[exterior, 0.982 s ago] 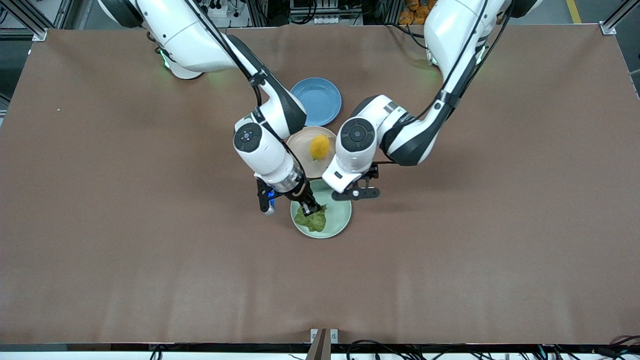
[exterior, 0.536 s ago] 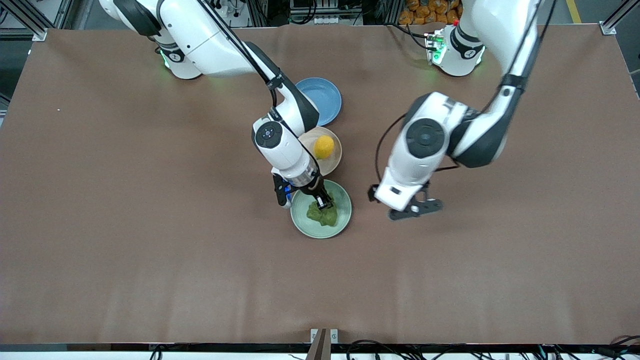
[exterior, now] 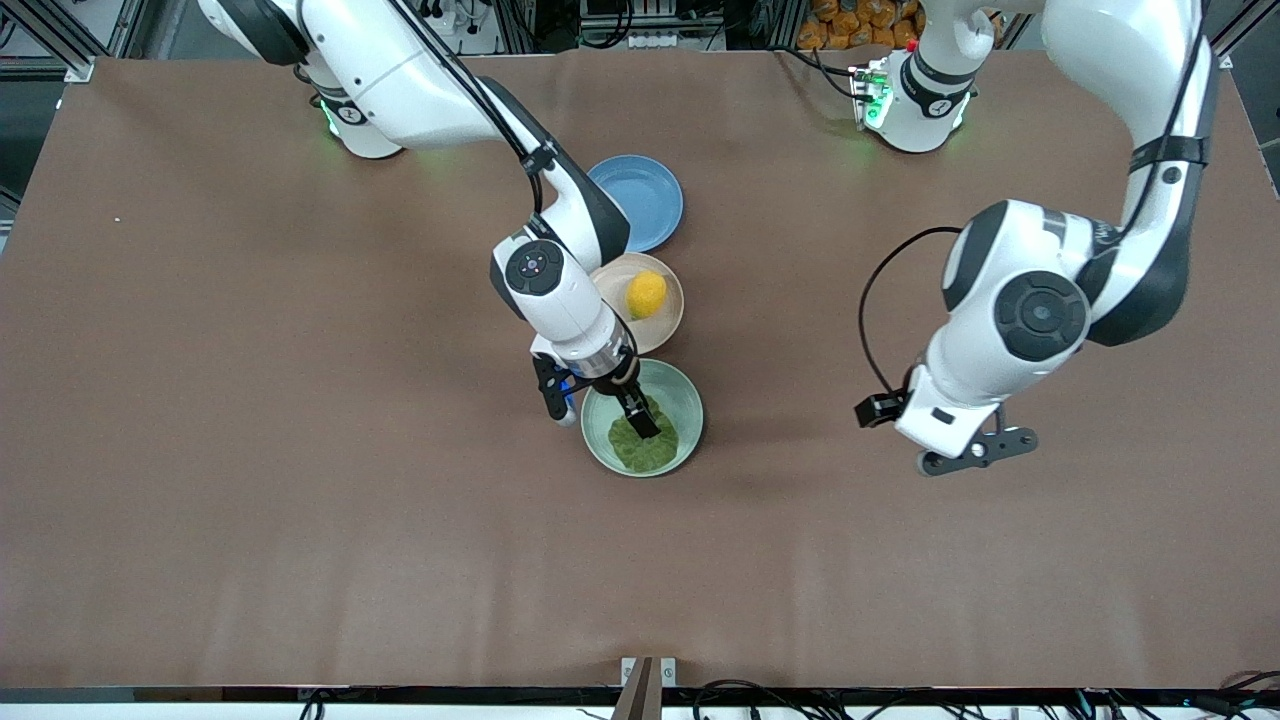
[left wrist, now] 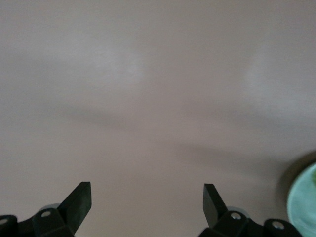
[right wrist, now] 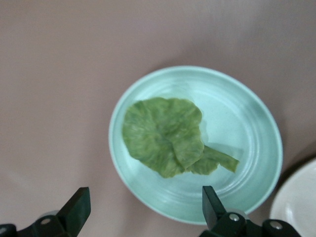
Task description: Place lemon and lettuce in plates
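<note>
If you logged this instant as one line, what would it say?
lettuce in green plate | lemon in beige plate | right gripper open above lettuce | left gripper open over bare table

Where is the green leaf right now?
The lettuce lies flat in the mint plate, under the open right gripper. In the front view that plate sits nearer the camera than the beige plate holding the lemon.

A wide counter (exterior: 300, 500) covered in matte brown cloth is filling the front view, creasing faintly. Silver aluminium frame rails (exterior: 60, 40) are standing at its corners, and black cables (exterior: 760, 700) are trailing along its near edge.
</note>
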Controlling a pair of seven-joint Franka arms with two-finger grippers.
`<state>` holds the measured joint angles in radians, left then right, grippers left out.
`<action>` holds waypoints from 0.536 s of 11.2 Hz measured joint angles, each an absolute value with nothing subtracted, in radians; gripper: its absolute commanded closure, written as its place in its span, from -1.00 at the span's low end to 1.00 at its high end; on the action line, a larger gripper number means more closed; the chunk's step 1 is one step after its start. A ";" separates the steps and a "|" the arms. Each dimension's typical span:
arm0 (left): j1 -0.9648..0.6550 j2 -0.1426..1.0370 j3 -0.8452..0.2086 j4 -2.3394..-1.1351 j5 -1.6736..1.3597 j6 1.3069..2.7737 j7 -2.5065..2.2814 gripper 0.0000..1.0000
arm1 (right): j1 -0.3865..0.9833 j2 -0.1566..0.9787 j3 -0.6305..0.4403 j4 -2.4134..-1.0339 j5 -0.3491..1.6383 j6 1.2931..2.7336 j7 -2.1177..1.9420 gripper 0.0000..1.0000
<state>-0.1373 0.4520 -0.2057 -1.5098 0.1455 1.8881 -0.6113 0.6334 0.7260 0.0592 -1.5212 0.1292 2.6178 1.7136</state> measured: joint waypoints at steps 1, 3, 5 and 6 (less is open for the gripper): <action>-0.121 0.442 -0.208 -1.520 0.142 1.866 -0.611 -1.00 | 0.618 0.680 0.058 -1.510 0.118 2.532 1.683 -1.00; -0.097 0.406 -0.212 -1.569 0.096 1.855 -0.611 -1.00 | 0.581 0.565 0.057 -1.504 0.114 2.351 1.582 -1.00; -0.069 0.346 -0.215 -1.623 0.051 1.854 -0.611 -1.00 | 0.540 0.451 0.056 -1.504 0.112 2.177 1.465 -1.00; -0.061 0.306 -0.216 -1.660 0.040 1.851 -0.611 -1.00 | 0.516 0.401 0.056 -1.505 0.111 2.100 1.399 -1.00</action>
